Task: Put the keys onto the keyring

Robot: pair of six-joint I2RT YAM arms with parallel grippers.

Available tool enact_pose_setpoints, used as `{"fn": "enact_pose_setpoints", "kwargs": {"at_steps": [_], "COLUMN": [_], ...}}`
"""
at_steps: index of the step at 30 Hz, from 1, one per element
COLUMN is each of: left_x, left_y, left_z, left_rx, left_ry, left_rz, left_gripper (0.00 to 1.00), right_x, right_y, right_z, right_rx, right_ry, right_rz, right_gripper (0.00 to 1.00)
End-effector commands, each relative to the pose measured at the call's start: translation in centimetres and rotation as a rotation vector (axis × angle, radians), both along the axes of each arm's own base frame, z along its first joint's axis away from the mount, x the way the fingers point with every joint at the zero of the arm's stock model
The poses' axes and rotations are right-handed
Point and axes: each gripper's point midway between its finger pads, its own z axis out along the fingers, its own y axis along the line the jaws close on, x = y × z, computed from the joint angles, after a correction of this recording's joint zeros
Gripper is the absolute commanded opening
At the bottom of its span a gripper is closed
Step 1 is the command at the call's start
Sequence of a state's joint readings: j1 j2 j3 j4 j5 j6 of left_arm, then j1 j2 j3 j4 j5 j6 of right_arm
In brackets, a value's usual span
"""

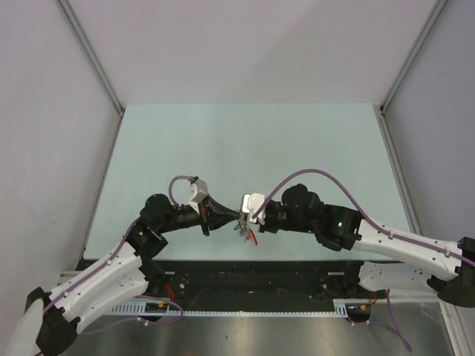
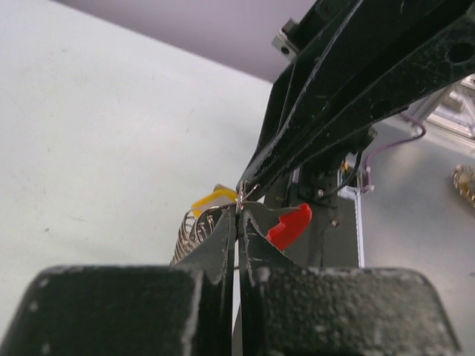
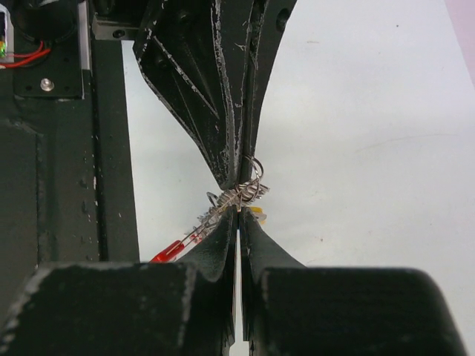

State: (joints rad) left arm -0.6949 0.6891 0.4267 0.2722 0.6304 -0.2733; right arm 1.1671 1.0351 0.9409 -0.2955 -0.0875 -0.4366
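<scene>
Meeting tip to tip, the left gripper point(image 1: 234, 216) and the right gripper point(image 1: 246, 215) face each other above the table point(image 1: 223, 141), close to the middle of its near edge. Both pincers have their jaws pressed together, with only a hairline slit between the fingers. The keyring point(image 1: 246, 227) hangs off the table where the two tips meet. In the right wrist view it shows as a tangle of thin wire loops point(image 3: 245, 191) caught between that arm's own fingertips point(image 3: 223, 222) and the tips of the left gripper point(image 3: 239, 172) coming in from above. Each pincer looks nipped onto this metal, but which strand each one holds cannot be made out. The red end piece point(image 2: 291, 225) dangles to one side of the pinch. A yellow key head point(image 2: 210, 200) sticks out on the other side, just beside a coil of metal point(image 2: 194, 233).
</scene>
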Motion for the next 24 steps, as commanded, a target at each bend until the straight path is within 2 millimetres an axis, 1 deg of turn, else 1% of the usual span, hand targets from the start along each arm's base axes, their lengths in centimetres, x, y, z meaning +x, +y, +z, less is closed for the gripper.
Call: {"fn": "enact_pose_setpoints", "kwargs": {"at_steps": [1, 2, 4, 6, 7, 8, 9, 10, 11, 13, 14, 16, 18, 19, 20, 21, 22, 23, 24], "left_x": [0.8, 0.9, 0.9, 0.7, 0.7, 0.6, 0.5, 0.5, 0.5, 0.5, 0.6, 0.9, 1.0, 0.9, 0.9, 1.1, 0.7, 1.0, 1.0], "left_y": [0.6, 0.8, 1.0, 1.1, 1.2, 1.2, 1.4, 1.5, 1.6, 1.9, 2.0, 2.3, 2.4, 2.3, 2.1, 2.1, 1.8, 1.5, 1.3], "left_z": [5.2, 5.5, 5.1, 5.4, 5.0, 5.1, 5.2, 4.8, 4.7, 4.4, 4.0, 3.6, 3.3, 3.8, 3.0, 3.7, 2.5, 2.0, 3.0], "left_rx": [-0.201, -0.217, -0.234, -0.260, -0.260, -0.273, -0.284, -0.283, -0.283, -0.279, -0.268, -0.268, -0.247, -0.237, -0.189, -0.160, -0.100, -0.052, -0.044], "left_ry": [-0.117, -0.129, -0.126, -0.129, -0.123, -0.130, -0.130, -0.128, -0.123, -0.122, -0.118, -0.116, -0.128, -0.144, -0.130, -0.182, -0.169, -0.198, -0.216], "left_rz": [0.074, 0.089, 0.101, 0.101, 0.100, 0.100, 0.105, 0.112, 0.118, 0.131, 0.139, 0.165, 0.174, 0.163, 0.156, 0.151, 0.116, 0.105, 0.087], "left_gripper": [0.00, 0.00, 0.00, 0.01, 0.04, 0.10, 0.12, 0.15, 0.20, 0.24, 0.28, 0.31, 0.36, 0.38, 0.43, 0.46, 0.52, 0.54, 0.56], "right_x": [-1.3, -1.2, -1.0, -0.4, -0.2, 0.1, 0.2, 0.2, 0.2, 0.3, 0.4, 0.4, 0.5, 0.5, 0.5, 0.4, 0.4, 0.3, 0.4], "right_y": [0.3, 0.2, 0.1, -0.1, -0.2, -0.4, -0.5, -0.7, -0.9, -1.0, -1.1, -1.0, -1.0, -0.9, -1.0, -1.0, -1.1, -1.2, -1.2], "right_z": [1.1, 1.0, 1.0, 1.1, 1.0, 1.2, 1.3, 2.0, 1.8, 2.5, 2.4, 2.2, 2.6, 2.5, 2.7, 2.6, 2.5, 2.4, 2.4], "right_rx": [0.067, 0.063, 0.057, 0.058, 0.054, 0.053, 0.051, 0.054, 0.037, 0.029, 0.016, 0.002, -0.002, -0.009, -0.017, -0.021, -0.025, -0.030, -0.030], "right_ry": [0.045, 0.045, 0.035, 0.025, 0.017, 0.006, -0.001, -0.028, -0.032, -0.050, -0.057, -0.066, -0.078, -0.079, -0.086, -0.086, -0.086, -0.087, -0.088], "right_rz": [0.045, 0.039, 0.035, -0.004, -0.012, -0.026, -0.028, -0.021, -0.017, -0.014, -0.012, 0.001, 0.012, 0.019, 0.021, 0.030, 0.035, 0.041, 0.041], "right_gripper": [0.00, 0.00, 0.00, 0.00, 0.00, 0.00, 0.00, 0.00, 0.00, 0.00, 0.00, 0.00, 0.00, 0.00, 0.00, 0.00, 0.00, 0.00, 0.00]}}
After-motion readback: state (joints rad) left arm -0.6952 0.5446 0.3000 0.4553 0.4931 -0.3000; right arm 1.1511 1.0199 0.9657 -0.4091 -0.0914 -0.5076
